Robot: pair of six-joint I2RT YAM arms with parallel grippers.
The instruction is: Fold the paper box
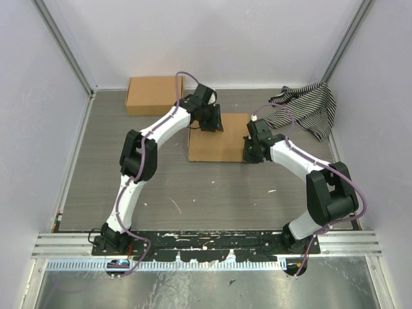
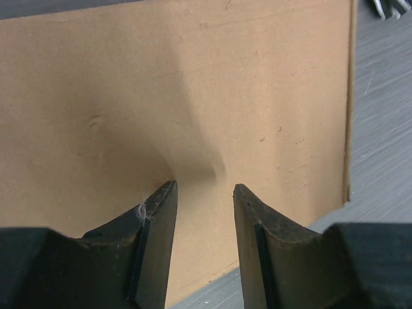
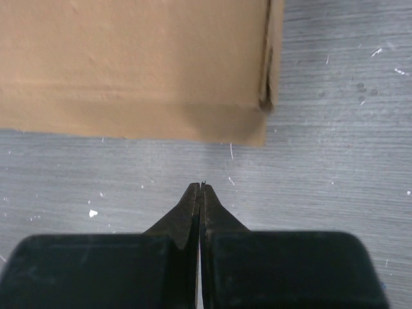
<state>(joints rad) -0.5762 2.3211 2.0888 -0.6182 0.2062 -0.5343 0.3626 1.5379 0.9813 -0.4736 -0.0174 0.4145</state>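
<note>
The paper box [image 1: 215, 147] lies as a flat brown mailer in the middle of the table, its lid down but its front flap not tucked in. My left gripper [image 1: 211, 125] hovers over its far edge. In the left wrist view the jaws [image 2: 205, 187] stand open and empty just above the box's lid [image 2: 225, 84], which shows a slight dent. My right gripper [image 1: 248, 154] is beside the box's right side, low over the table. In the right wrist view it [image 3: 202, 187] is shut on nothing, a short way from the box's side wall and corner [image 3: 129, 58].
A smaller compact brown box [image 1: 153, 94] stands at the back left. A black-and-white striped cloth [image 1: 309, 109] lies bunched at the back right; its edge shows in the left wrist view [image 2: 389, 6]. Grey walls and metal rails enclose the table.
</note>
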